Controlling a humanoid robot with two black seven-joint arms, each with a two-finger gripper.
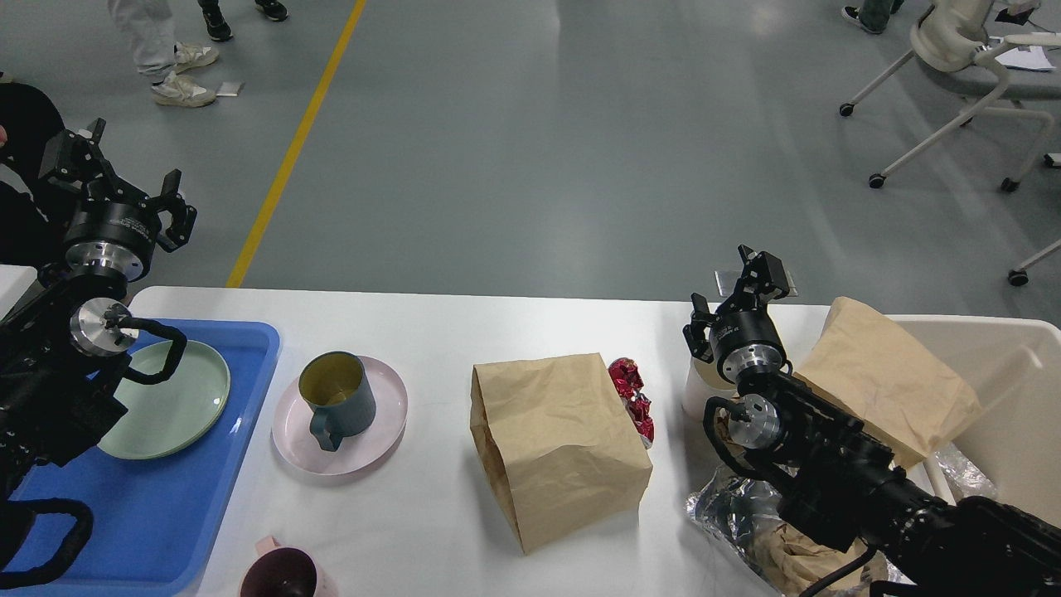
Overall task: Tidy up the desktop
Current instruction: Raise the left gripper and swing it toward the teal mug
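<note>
The white desktop (464,332) spans the view. A brown paper bag (559,444) lies on its side in the middle, with crumpled red foil wrappers (632,398) just behind its right end. A dark teal mug (336,398) stands on a pink plate (381,431). My left gripper (133,178) hangs open and empty above the table's far left corner. My right gripper (733,286) is raised over the far edge at right, fingers apart with nothing between them. A white cup (698,390) shows partly beneath it.
A blue tray (240,398) at the left holds a green plate (178,406). A cream bin (1019,398) at the right has a second paper bag (887,381) leaning over its rim. Crumpled clear plastic (729,510) lies under my right arm. A maroon cup (278,574) sits at the front edge.
</note>
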